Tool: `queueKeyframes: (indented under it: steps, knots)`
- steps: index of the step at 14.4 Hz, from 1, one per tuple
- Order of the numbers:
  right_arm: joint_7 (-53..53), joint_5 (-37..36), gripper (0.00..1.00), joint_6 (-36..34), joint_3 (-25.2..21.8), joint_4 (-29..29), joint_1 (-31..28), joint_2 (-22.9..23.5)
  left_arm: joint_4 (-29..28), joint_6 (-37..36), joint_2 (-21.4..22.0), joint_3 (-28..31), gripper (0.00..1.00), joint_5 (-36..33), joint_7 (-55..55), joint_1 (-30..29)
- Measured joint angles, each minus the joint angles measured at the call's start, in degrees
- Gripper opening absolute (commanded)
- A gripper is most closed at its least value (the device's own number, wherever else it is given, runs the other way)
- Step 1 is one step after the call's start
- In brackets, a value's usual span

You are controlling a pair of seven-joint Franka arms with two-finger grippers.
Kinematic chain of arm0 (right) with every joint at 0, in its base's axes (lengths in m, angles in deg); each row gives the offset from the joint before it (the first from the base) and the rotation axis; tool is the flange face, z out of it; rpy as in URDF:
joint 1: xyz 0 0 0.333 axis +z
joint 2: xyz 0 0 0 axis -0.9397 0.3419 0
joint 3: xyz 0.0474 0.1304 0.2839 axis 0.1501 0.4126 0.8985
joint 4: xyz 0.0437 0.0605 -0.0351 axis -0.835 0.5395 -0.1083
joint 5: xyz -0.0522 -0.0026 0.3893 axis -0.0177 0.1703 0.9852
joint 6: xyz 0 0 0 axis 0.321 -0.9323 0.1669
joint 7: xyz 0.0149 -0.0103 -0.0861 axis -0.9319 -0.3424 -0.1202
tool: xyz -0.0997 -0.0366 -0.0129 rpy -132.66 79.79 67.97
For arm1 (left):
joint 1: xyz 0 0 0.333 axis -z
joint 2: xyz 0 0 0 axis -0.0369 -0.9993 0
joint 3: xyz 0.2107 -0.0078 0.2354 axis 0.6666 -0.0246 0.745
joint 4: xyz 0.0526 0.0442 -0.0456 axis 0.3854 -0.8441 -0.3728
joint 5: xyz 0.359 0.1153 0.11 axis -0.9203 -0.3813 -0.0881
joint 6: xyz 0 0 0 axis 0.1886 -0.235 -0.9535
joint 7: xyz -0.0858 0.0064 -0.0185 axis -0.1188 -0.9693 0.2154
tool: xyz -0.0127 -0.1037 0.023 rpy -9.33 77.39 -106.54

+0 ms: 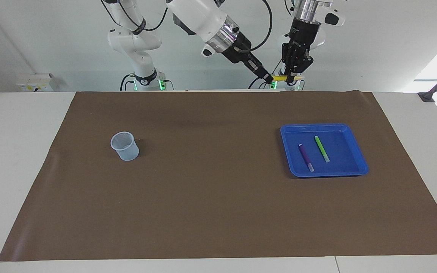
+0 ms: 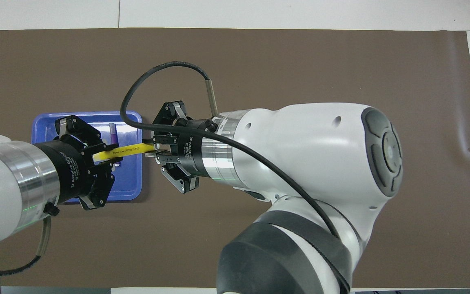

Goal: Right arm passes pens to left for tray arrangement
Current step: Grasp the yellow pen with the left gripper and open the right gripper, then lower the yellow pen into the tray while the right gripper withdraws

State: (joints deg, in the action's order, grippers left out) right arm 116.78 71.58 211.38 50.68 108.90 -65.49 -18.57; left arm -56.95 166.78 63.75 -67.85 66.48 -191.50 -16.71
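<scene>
The right gripper, reaching in from its arm's end, pinches 1 end of the slim yellow marker pen high in the air over the middle of the brown table mat's depth. The left gripper points down and is clamped on the same pen toward its other end, whose pale whitish tip sticks out past the fingers. Both grippers grip the pen at once, and it hangs level between them.

In the overhead view the yellow pen bears a line of small dark print along its barrel, too fine to read. The black body of the left gripper carries white lettering that reads "2F Adaptive Gripper"; the right gripper shows a similar white label, only partly legible.

The shallow bright-blue plastic tray, roughly square with rounded corners, rests on the mat toward the left arm's end of the table. 2 pens lie side by side in it, apart from each other: the slim purple marker pen and the slim green marker pen, each with its pale end pointing away from the robots.

A small translucent pale-blue plastic cup stands upright on the mat toward the right arm's end, well apart from the tray.
</scene>
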Motion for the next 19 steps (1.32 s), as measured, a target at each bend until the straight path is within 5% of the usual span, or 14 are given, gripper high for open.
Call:
queueKeyframes:
  steps: [2, 3, 11, 19]
  knots:
    - [0.0, 0.0, 0.87, 0.0, 0.0, 0.0, 0.0, 0.0, 0.0, 0.0, 0.0, 0.0, 0.0, 0.0, 0.0, 0.0]
    - [0.0, 0.0, 1.0, 0.3, 0.0, 0.0, -0.1, 0.1, 0.0, -0.1, 0.0, 0.0, 0.0, 0.0, -0.2, 0.0]
    - [-3.4, -7.9, 1.0, -5.9, -6.0, -0.3, -0.6, -0.1, 0.0, 0.1, -0.1, 0.7, 0.0, 0.0, 0.4, -0.8]
    - [-37.6, -16.1, 1.0, -22.5, -19.3, 2.0, -0.9, -5.3, -3.8, 0.0, -0.8, 9.1, 0.0, 2.2, 30.3, -5.8]
